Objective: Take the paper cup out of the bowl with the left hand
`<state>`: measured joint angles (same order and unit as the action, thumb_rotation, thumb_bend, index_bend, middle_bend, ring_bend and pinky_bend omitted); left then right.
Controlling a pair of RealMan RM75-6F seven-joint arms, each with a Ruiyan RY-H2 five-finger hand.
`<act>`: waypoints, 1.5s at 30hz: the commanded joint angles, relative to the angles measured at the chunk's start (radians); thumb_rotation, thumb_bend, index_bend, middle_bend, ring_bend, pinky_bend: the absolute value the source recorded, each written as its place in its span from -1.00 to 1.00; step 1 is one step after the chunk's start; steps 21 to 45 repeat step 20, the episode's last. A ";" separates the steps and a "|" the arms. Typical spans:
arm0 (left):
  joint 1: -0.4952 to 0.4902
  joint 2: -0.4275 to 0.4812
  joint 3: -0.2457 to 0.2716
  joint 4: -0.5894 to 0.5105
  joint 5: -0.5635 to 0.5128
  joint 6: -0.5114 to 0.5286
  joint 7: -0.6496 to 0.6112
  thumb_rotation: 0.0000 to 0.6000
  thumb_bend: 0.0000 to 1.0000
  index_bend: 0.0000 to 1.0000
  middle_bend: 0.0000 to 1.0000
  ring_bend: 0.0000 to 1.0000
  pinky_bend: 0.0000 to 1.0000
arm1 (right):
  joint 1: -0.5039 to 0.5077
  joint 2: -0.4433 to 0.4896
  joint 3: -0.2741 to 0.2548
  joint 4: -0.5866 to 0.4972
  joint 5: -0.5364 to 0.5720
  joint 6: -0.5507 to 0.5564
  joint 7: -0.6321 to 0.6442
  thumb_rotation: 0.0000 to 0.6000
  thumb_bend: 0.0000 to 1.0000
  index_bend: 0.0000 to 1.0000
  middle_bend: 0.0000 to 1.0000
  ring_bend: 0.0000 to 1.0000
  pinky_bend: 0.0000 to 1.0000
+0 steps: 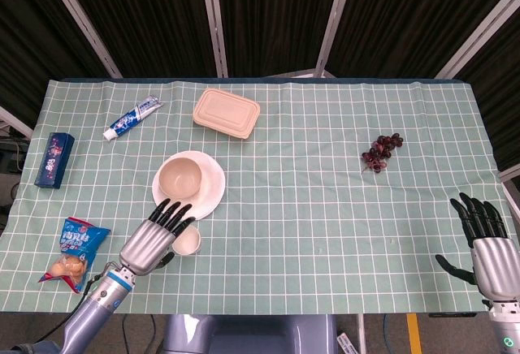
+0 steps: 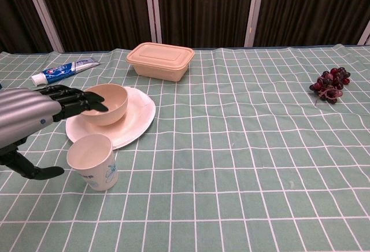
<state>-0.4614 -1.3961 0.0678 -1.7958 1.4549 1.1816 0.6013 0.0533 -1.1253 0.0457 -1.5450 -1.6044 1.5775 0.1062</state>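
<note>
The white paper cup (image 2: 92, 161) with a blue print stands upright on the tablecloth, just in front of the white plate (image 2: 139, 119); from the head view the paper cup (image 1: 189, 242) shows below the plate's rim. The beige bowl (image 2: 108, 103) sits on that plate with nothing in it. My left hand (image 2: 26, 119) hovers to the left of the cup, fingers spread and apart from it, holding nothing; the left hand (image 1: 153, 239) lies beside the cup in the head view. My right hand (image 1: 488, 248) hovers open over the table's near right corner.
A lidded beige box (image 1: 226, 113) and a toothpaste tube (image 1: 132, 118) lie at the back. A blue box (image 1: 55, 159) and a snack bag (image 1: 75, 245) sit at the left edge. Dark grapes (image 1: 382, 152) lie to the right.
</note>
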 commanded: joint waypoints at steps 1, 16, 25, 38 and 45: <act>0.031 0.037 0.011 -0.029 0.035 0.049 -0.048 1.00 -0.59 -1.00 -1.00 -1.00 -1.00 | 0.001 -0.002 0.000 0.002 -0.001 -0.001 -0.004 1.00 -0.86 -0.97 -1.00 -1.00 -1.00; 0.286 0.098 0.007 0.132 0.079 0.434 -0.234 1.00 -0.63 -1.00 -1.00 -1.00 -1.00 | 0.018 -0.010 -0.016 0.004 0.009 -0.062 -0.071 1.00 -0.86 -0.97 -1.00 -1.00 -1.00; 0.322 0.101 -0.004 0.176 0.069 0.467 -0.266 1.00 -0.64 -1.00 -1.00 -1.00 -1.00 | 0.021 -0.016 -0.020 0.004 0.004 -0.069 -0.088 1.00 -0.86 -0.97 -1.00 -1.00 -1.00; 0.322 0.101 -0.004 0.176 0.069 0.467 -0.266 1.00 -0.64 -1.00 -1.00 -1.00 -1.00 | 0.021 -0.016 -0.020 0.004 0.004 -0.069 -0.088 1.00 -0.86 -0.97 -1.00 -1.00 -1.00; 0.322 0.101 -0.004 0.176 0.069 0.467 -0.266 1.00 -0.64 -1.00 -1.00 -1.00 -1.00 | 0.021 -0.016 -0.020 0.004 0.004 -0.069 -0.088 1.00 -0.86 -0.97 -1.00 -1.00 -1.00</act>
